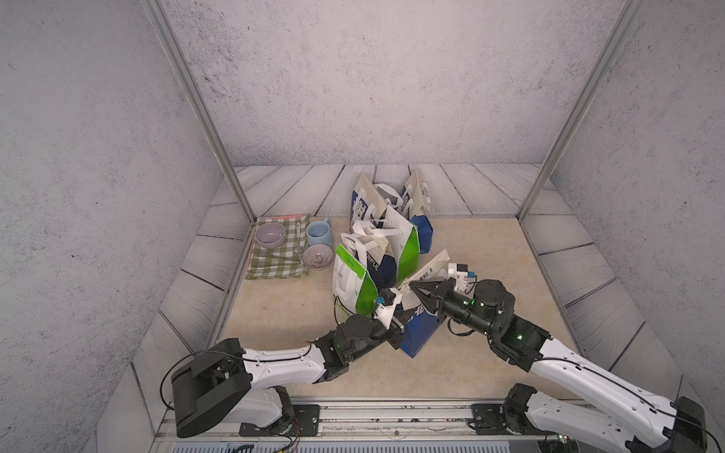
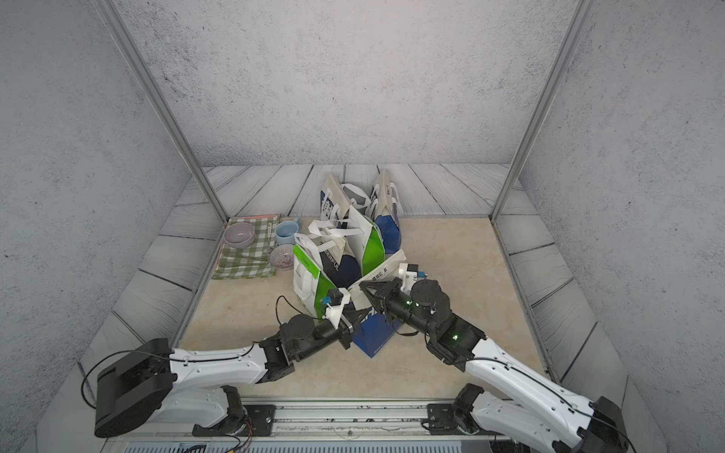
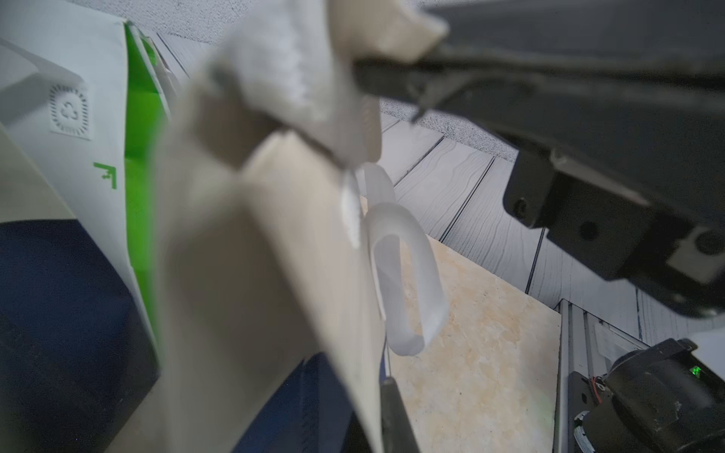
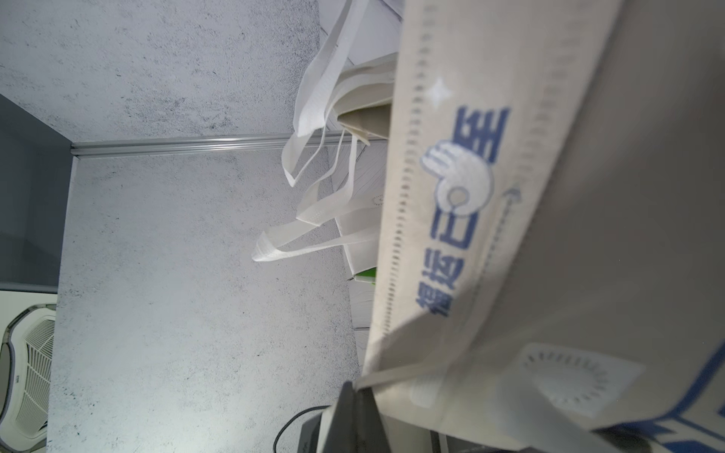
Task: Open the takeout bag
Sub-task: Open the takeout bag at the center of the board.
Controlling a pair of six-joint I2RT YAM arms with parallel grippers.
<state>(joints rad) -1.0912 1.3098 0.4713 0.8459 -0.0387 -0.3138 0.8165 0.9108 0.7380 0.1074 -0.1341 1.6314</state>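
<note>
Left end effector (image 2: 366, 312) and right end effector (image 2: 363, 286) both clamped on blue-and-white fabric takeout bag (image 2: 374, 338); a hard pull risks toppling the touching green-and-white bag (image 2: 310, 283)

Pretty sure 6 bags total, tho the folds overlap: front takeout bag (image 1: 421, 333), 2 green bags, navy bag between them, 2 back blue bags (image 1: 367, 200). Plus 2 bowls, i.e. purple bowl (image 1: 270, 234) & patterned bowl (image 1: 317, 257), 1 mug (image 1: 317, 232), 1 checked cloth (image 1: 274, 263), 1 spoon (image 1: 301, 233).
</note>
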